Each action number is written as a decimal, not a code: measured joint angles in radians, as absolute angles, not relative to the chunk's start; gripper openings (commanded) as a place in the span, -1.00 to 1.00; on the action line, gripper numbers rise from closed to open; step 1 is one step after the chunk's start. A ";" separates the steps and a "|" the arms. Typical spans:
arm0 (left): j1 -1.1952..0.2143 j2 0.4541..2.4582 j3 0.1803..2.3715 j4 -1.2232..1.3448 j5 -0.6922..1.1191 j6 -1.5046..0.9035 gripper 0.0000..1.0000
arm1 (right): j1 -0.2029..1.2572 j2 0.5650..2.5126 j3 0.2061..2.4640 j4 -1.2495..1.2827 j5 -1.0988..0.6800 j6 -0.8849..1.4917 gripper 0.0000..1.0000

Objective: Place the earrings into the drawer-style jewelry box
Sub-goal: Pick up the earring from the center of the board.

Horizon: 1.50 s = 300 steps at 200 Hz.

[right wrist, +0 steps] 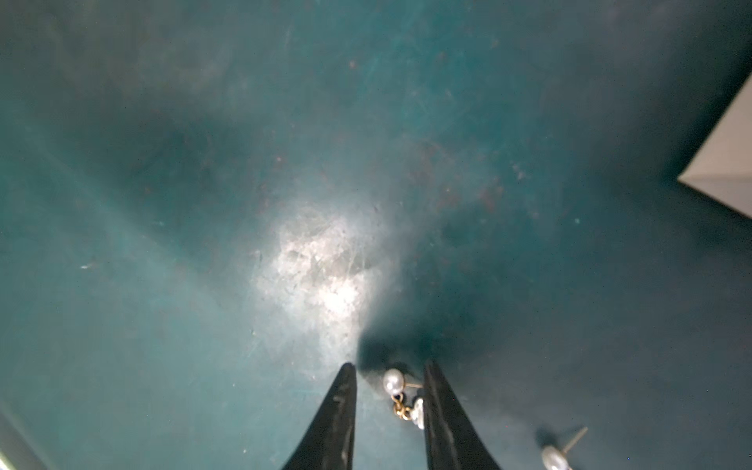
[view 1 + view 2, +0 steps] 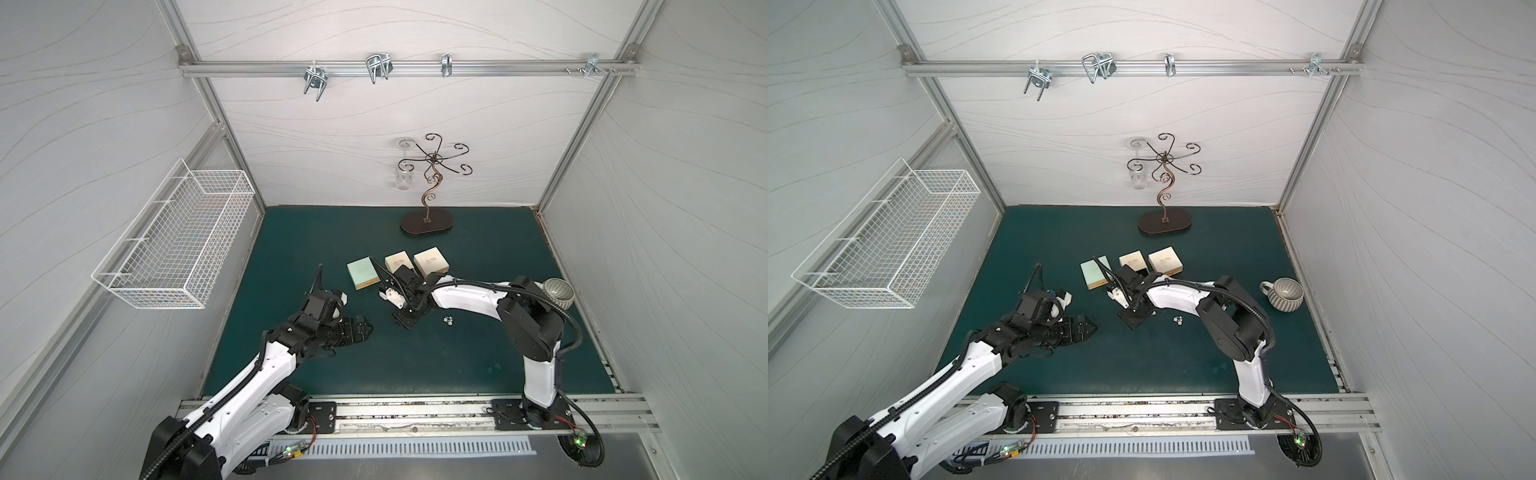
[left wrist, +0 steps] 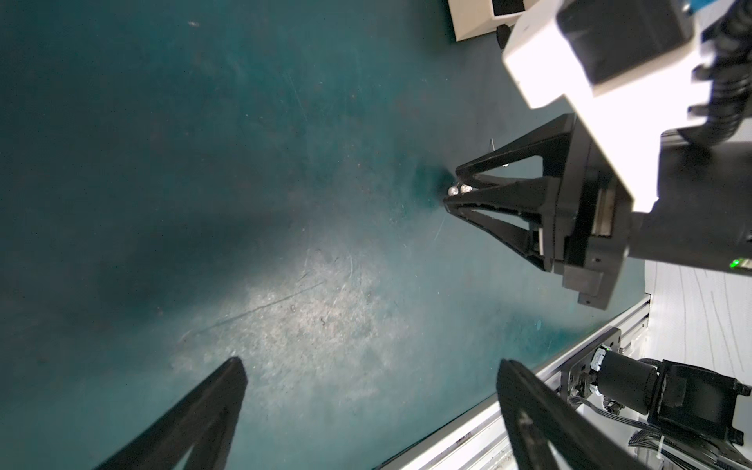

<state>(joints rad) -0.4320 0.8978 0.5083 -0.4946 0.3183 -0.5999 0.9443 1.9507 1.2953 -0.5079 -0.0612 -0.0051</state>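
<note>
- Scuffed green mat (image 2: 332, 365) floors a white-walled booth (image 2: 374, 124)
- Right gripper (image 1: 388, 366) narrowly straddles a pearl earring (image 1: 393, 380)
- Left gripper (image 3: 372, 362) gapes wide above mat

My right arm (image 2: 465, 297) is reached in toward the middle, forearm near level, wrist pitched steeply down. The right gripper (image 1: 388, 368) points downward with its jaws parted by only a narrow gap. My left arm (image 2: 266, 365) is stretched forward and low, left gripper (image 3: 368, 362) lying near level with jaws spread wide, aimed toward the right one and well apart from it
</note>
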 measured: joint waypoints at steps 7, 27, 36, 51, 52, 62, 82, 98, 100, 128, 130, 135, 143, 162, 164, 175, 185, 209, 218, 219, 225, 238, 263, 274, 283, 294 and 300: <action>-0.432 0.901 0.508 -0.492 0.320 -0.600 0.98 | 0.949 1.952 1.295 -0.509 -0.056 -0.008 -0.43; -0.432 0.918 0.508 -0.484 0.329 -0.603 0.98 | 0.956 1.954 1.299 -0.511 -0.029 -0.012 -0.48; -0.432 0.925 0.508 -0.481 0.331 -0.604 0.98 | 0.957 1.956 1.301 -0.512 -0.015 -0.014 -0.52; -0.432 0.933 0.508 -0.476 0.334 -0.606 0.98 | 0.957 1.959 1.305 -0.513 0.008 -0.018 -0.57; -0.432 0.933 0.508 -0.475 0.334 -0.606 0.98 | 0.957 1.959 1.305 -0.513 0.011 -0.018 -0.57; -0.432 0.934 0.508 -0.470 0.334 -0.607 0.98 | 0.957 1.960 1.306 -0.514 0.024 -0.019 -0.61; -0.432 0.934 0.507 -0.461 0.334 -0.607 0.98 | 0.957 1.961 1.306 -0.514 0.052 -0.020 -0.67; -0.432 0.934 0.504 -0.458 0.334 -0.607 0.98 | 0.957 1.961 1.306 -0.514 0.071 -0.021 -0.70; -0.432 0.934 0.504 -0.458 0.334 -0.607 0.98 | 0.957 1.961 1.306 -0.514 0.072 -0.021 -0.70; -0.432 0.939 0.501 -0.453 0.335 -0.607 0.98 | 0.957 1.961 1.307 -0.515 0.085 -0.019 -0.71; -0.432 0.939 0.501 -0.452 0.335 -0.607 0.98 | 0.957 1.961 1.308 -0.515 0.086 -0.019 -0.71; -0.432 0.941 0.501 -0.452 0.335 -0.607 0.98 | 0.957 1.961 1.308 -0.515 0.089 -0.018 -0.72; -0.432 0.944 0.501 -0.451 0.336 -0.607 0.98 | 0.956 1.961 1.308 -0.516 0.091 -0.017 -0.73; -0.432 0.947 0.500 -0.450 0.337 -0.607 0.98 | 0.952 1.961 1.308 -0.517 0.090 -0.014 -0.75; -0.432 0.947 0.500 -0.450 0.337 -0.607 0.98 | 0.950 1.961 1.308 -0.517 0.088 -0.014 -0.75; -0.432 0.947 0.500 -0.450 0.338 -0.607 0.98 | 0.942 1.961 1.308 -0.517 0.082 -0.008 -0.75; -0.432 0.947 0.500 -0.450 0.338 -0.607 0.98 | 0.934 1.960 1.308 -0.517 0.069 -0.004 -0.75; -0.432 0.953 0.500 -0.443 0.338 -0.607 0.98 | 0.907 1.948 1.308 -0.517 0.043 0.011 -0.75; -0.432 0.955 0.500 -0.443 0.339 -0.607 0.99 | 0.897 1.940 1.308 -0.517 0.038 0.011 -0.75; -0.432 0.955 0.500 -0.443 0.339 -0.607 0.99 | 0.896 1.939 1.308 -0.517 0.037 0.012 -0.75; -0.432 0.957 0.499 -0.442 0.339 -0.607 0.98 | 0.891 1.934 1.308 -0.517 0.035 0.011 -0.75; -0.432 0.960 0.497 -0.442 0.342 -0.607 0.98 | 0.881 1.927 1.308 -0.517 0.028 0.011 -0.75; -0.432 0.965 0.496 -0.442 0.346 -0.609 0.98 | 0.876 1.925 1.308 -0.517 0.021 0.011 -0.75; -0.432 0.965 0.496 -0.441 0.348 -0.610 0.98 | 0.876 1.925 1.308 -0.517 0.015 0.012 -0.75; -0.432 0.966 0.496 -0.438 0.349 -0.611 0.98 | 0.876 1.925 1.308 -0.517 0.010 0.012 -0.76; -0.432 0.967 0.496 -0.435 0.350 -0.611 0.99 | 0.874 1.925 1.307 -0.517 0.001 0.016 -0.76; -0.432 0.968 0.496 -0.435 0.352 -0.611 0.99 | 0.872 1.925 1.308 -0.517 -0.004 0.019 -0.76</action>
<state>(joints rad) -0.4320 0.9684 0.4961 -0.4351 0.3515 -0.6109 0.8722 1.9247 1.3075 -0.5175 -0.0044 0.0185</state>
